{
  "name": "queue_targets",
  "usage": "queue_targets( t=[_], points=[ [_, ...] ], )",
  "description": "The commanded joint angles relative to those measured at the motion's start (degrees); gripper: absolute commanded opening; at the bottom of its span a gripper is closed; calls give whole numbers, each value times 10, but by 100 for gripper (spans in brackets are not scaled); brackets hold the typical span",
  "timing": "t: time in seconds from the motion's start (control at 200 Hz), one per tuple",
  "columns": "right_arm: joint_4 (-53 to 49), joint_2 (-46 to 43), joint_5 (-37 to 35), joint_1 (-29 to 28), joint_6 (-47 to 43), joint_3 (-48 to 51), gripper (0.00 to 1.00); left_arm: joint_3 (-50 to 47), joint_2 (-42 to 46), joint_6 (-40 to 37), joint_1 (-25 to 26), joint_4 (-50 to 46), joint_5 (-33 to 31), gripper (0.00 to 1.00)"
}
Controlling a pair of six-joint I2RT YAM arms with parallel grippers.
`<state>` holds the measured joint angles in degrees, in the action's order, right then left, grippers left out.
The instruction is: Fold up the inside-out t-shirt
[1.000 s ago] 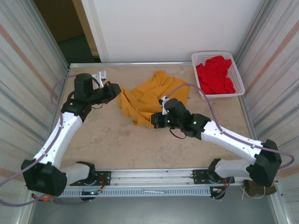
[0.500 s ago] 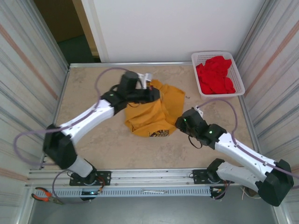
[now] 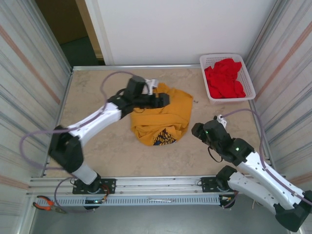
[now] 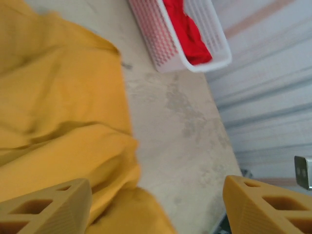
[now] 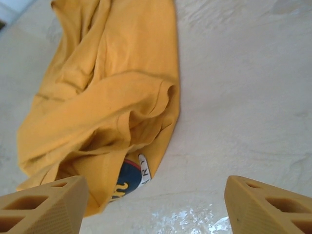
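Letting go is the change: left pincer (image 4: 156, 207) has its two fingers spread wide with nothing between them, where a second ago it was pressed shut on cloth left of the middle of the table. Right pincer (image 5: 155, 204) is likewise spread and empty; a second ago it was shut on the shirt's near edge. Directly under and ahead of the left pincer lies the inside-out t-shirt (image 3: 161, 117), mustard yellow, now dropped in a rumpled heap instead of stretched between the two arms. The left arm has swung across to hang over the heap's far part. From the right pincer the shirt sits just ahead and to its left, not touching; that arm has pulled back toward the near right. Dark print (image 5: 127, 181) peeks out at the hem nearest the right pincer, showing from inside a fold. Judgement: one fold-over has been laid down and released, but the result looks bunched with loose creases, so folding is likely not finished and smoothing or a regrip is probably needed. Beyond the left pincer, further right across bare table (image 4: 195, 112), a white basket (image 3: 248, 85) stands at the far-right corner, holding red garments (image 3: 223, 78) piled inside. It is well apart from the shirt, nothing yellow in it.
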<state>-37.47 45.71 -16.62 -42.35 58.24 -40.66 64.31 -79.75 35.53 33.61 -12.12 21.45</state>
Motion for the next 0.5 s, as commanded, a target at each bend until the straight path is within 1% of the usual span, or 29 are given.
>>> queue_targets(
  t=[0.0, 0.015, 0.03, 0.085, 0.15, 0.24, 0.306, 0.391, 0.426, 0.456, 0.496],
  points=[
    [56, 97, 27, -37, -64, -66, 79, -103, 81, -43, -11, -72, -88, 76],
    [57, 105, 23, -46, -70, -76, 80, -118, 89, -43, -14, -74, -92, 77],
    [58, 137, 19, -52, -76, -89, 81, -134, 98, -40, -20, -76, -94, 77],
    [60, 206, 17, -71, -100, -129, 82, -177, 118, -34, -40, -68, -96, 77],
    [55, 279, 14, -88, -118, -180, 83, -214, 125, -33, -65, -58, -97, 78],
    [48, 351, 2, -102, -127, -226, 82, -225, 112, -50, -85, -60, -100, 79],
    [50, 383, 1, -106, -122, -231, 79, -221, 96, -65, -88, -62, -103, 80],
    [51, 405, -11, -111, -103, -220, 74, -210, 64, -79, -89, -55, -104, 80],
    [50, 408, -21, -112, -93, -210, 71, -203, 48, -84, -89, -52, -108, 81],
    [49, 409, -29, -113, -84, -199, 66, -198, 33, -87, -89, -50, -113, 81],
    [49, 405, -37, -113, -72, -185, 57, -191, 14, -89, -89, -46, -119, 81]
  ],
)
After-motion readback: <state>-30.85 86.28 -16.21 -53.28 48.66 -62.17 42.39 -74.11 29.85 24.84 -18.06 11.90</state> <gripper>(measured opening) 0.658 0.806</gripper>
